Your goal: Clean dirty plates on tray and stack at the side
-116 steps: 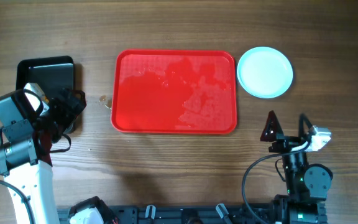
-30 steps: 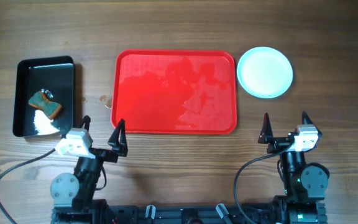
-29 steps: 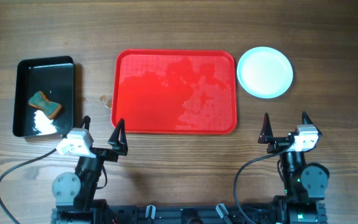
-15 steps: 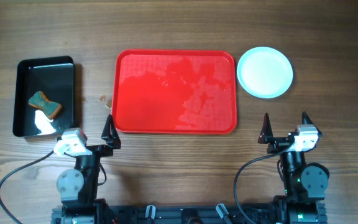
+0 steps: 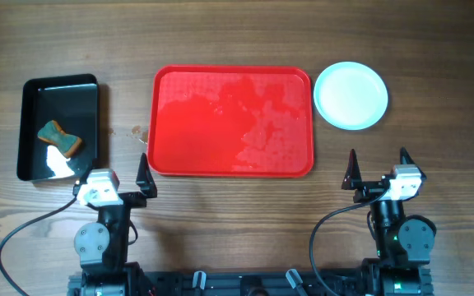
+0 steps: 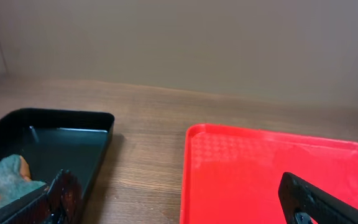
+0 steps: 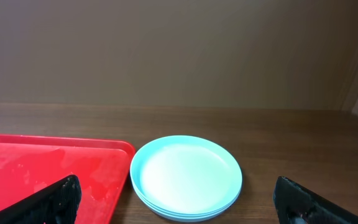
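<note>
The pale turquoise plates (image 5: pixel 350 95) lie in one stack on the table, right of the red tray (image 5: pixel 230 121). The stack also shows in the right wrist view (image 7: pixel 186 177), with a clean top face. The tray holds no plates and looks wet; it shows in the left wrist view (image 6: pixel 278 174) too. My left gripper (image 5: pixel 122 171) is open and empty near the tray's front left corner. My right gripper (image 5: pixel 377 167) is open and empty, in front of the plate stack.
A glossy black tray (image 5: pixel 59 127) at the left holds a teal and orange sponge (image 5: pixel 60 137). It shows in the left wrist view (image 6: pixel 48 149). A small smear (image 5: pixel 136 131) marks the wood between the trays.
My left arm left the black tray, dropped the sponge there and drew back to the table's front. In the last second it turned slightly toward the tray. The right arm stayed put.
</note>
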Tool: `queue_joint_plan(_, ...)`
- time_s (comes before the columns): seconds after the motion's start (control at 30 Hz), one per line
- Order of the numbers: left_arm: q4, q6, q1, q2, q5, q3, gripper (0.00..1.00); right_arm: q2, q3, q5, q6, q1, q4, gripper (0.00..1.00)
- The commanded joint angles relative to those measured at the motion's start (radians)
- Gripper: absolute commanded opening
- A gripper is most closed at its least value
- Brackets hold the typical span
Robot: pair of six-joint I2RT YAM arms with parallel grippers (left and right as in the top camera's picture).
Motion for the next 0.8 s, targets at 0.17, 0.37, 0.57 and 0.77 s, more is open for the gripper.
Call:
queue_joint_plan(0.17,-0.008,0.060,-0.015,-0.010,-0.011,-0.005,1.00,-0.012,-0.003,0.014,-0.012,0.005,0.002,1.00)
queue_joint_plan(0.37,-0.006,0.060,-0.014,-0.010,-0.024,-0.005,1.00,-0.012,-0.003,0.014,-0.012,0.005,0.002,1.00)
queue_joint_plan(0.57,-0.006,0.060,-0.014,-0.008,-0.024,-0.005,1.00,-0.012,-0.003,0.014,-0.012,0.005,0.002,1.00)
queue_joint_plan(0.77,-0.006,0.060,-0.014,-0.008,-0.024,-0.005,1.00,-0.012,-0.003,0.014,-0.012,0.005,0.002,1.00)
